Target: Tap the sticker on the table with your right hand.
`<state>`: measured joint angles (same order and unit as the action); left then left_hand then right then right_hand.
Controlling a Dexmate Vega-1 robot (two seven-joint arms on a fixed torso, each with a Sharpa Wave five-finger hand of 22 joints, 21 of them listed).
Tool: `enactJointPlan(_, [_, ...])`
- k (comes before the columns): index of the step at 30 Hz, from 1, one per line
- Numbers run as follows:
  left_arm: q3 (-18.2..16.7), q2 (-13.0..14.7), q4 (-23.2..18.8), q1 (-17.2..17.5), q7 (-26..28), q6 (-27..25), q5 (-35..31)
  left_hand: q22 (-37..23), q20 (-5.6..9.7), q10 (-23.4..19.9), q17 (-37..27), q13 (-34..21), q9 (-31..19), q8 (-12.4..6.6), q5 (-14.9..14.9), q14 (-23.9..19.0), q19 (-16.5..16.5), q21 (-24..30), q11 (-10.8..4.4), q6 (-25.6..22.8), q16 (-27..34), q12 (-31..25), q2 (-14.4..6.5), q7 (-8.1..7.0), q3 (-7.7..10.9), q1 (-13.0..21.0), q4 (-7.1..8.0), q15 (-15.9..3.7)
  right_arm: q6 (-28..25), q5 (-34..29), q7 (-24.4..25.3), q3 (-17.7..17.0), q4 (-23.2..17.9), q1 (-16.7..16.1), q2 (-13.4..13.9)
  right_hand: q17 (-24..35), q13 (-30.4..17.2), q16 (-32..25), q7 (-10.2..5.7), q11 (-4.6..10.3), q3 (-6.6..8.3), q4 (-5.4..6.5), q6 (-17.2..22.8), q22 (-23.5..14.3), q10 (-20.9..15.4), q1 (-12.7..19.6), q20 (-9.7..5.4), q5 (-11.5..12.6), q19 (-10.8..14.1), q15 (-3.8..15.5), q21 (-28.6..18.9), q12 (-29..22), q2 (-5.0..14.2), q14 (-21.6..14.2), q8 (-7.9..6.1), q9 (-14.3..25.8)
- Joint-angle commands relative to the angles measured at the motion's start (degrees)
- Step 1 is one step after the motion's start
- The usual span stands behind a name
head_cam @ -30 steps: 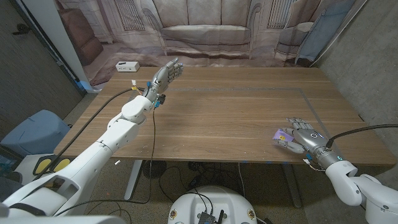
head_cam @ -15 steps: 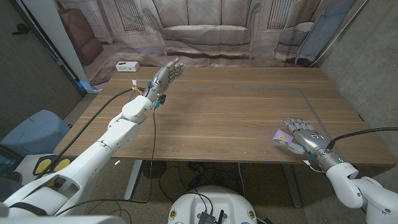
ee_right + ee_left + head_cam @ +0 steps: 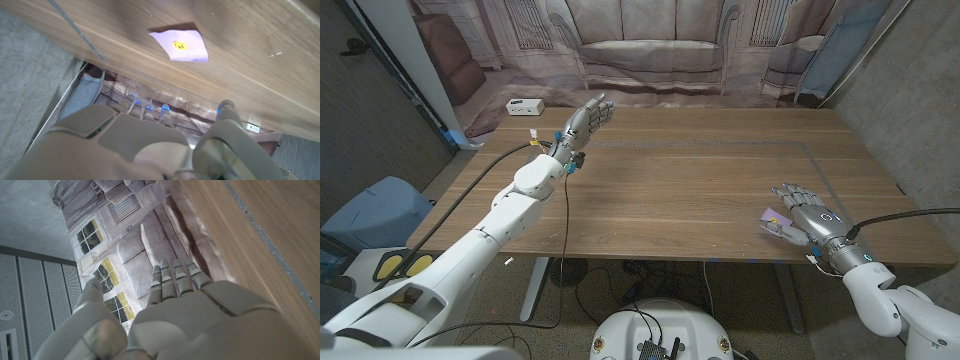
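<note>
Right hand (image 3: 807,215) beside square lilac sticker (image 3: 179,44)

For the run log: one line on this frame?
right hand open, beside sticker | left hand open, raised at far edge | tap: cannot tell

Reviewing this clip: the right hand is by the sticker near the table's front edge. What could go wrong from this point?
1. The right hand sits beside the sticker, partly off it, so a straight tap may land on bare table.
2. The sticker looks like loose paper; the fingers could drag or push it toward the nearby front edge.
3. The left hand hangs open near the far side, unlikely to interfere.
</note>
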<state>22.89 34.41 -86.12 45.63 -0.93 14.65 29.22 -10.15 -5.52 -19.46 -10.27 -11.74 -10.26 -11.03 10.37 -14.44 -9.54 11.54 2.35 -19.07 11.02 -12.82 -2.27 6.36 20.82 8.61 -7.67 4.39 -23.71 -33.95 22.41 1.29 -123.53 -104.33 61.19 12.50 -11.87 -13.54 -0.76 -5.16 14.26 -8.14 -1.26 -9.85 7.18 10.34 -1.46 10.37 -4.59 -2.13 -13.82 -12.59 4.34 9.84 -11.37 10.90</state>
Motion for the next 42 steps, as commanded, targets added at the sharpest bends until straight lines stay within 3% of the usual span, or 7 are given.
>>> enactJointPlan(1, [-0.6, 0.4, -0.2, 0.3, -0.2, 0.9, 0.0, -0.2, -0.03, -0.3, -0.1, 0.0, -0.1, -0.30, -0.1, -0.3, -0.2, -0.2, 0.32, -0.5, -0.1, -0.1, 0.2, -0.11, 0.34, 0.7, 0.04, 0.02, 2.5, -1.0, 2.9, -0.2, 0.2, 1.1, -3.0, -0.1, -0.1, -0.3, -0.08, -0.16, 0.47, -0.23, 0.9, 0.0, -0.8, 0.7, -0.44, 0.1, 1.6, 0.58, -0.5, -0.5, -0.16, 2.7, -0.49, 0.2])
enactJointPlan(16, [-0.6, -0.2, 0.7, -0.1, -1.0, 1.6, 0.8, -0.2, 0.00, -0.4, -0.1, 0.0, -0.1, -0.20, -0.1, -0.4, -0.2, -0.1, 0.38, -0.5, -0.1, -0.1, 0.3, -0.04, 0.31, 0.6, 0.08, 0.14, 5.7, 1.0, 3.9, 1.7, 1.1, 5.7, -6.4, -0.3, 0.0, -0.5, 0.90, -0.46, 0.52, -0.36, 2.6, 0.1, -2.2, 1.1, -0.01, 0.1, 4.1, 0.30, -0.7, -0.8, -0.49, 1.0, -0.87, 0.1])
enactJointPlan(42, [-1.5, 0.3, -0.8, 1.2, 0.7, 1.5, 0.6, -0.2, -0.02, -0.4, -0.1, -0.1, -0.1, -0.10, -0.1, -0.4, -0.2, -0.1, 0.31, -0.6, -0.1, 0.0, 0.7, 0.12, 0.02, 0.2, 0.23, 0.15, 12.9, 6.3, 5.1, 5.2, 5.3, 14.8, -7.8, -0.5, 0.2, -0.9, 2.63, -0.85, 0.37, -0.25, 5.9, 0.1, -5.4, 1.3, 0.38, 0.2, 6.9, 0.24, -0.3, -1.5, -0.97, -2.1, -1.43, 0.1])
